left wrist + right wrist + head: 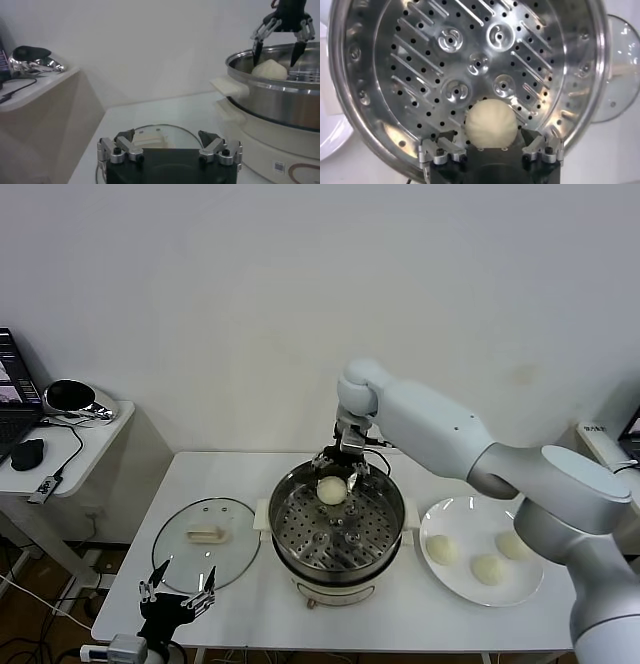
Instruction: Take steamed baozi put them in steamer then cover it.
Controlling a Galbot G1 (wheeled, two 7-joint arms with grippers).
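Observation:
The shiny steamer (pixel 395 529) stands mid-table with its perforated tray (pixel 475 65) showing. One cream-white baozi (pixel 332 490) lies on the tray near the far rim. My right gripper (pixel 337 472) hangs just over it, open, a finger on each side and a gap to the bun (pixel 490 122). Three more baozi (pixel 488 568) lie on the white plate (pixel 445 519) to the right of the steamer. The glass cover (pixel 185 559) lies flat to the steamer's left. My left gripper (pixel 180 592) stays parked low at the table's front edge beside the cover, open and holding nothing.
A side table (pixel 70 434) at the far left holds a laptop, a mouse and a shiny bowl. The wall runs close behind the table. In the left wrist view the steamer's cream handle (pixel 231 86) juts toward the cover (pixel 160 137).

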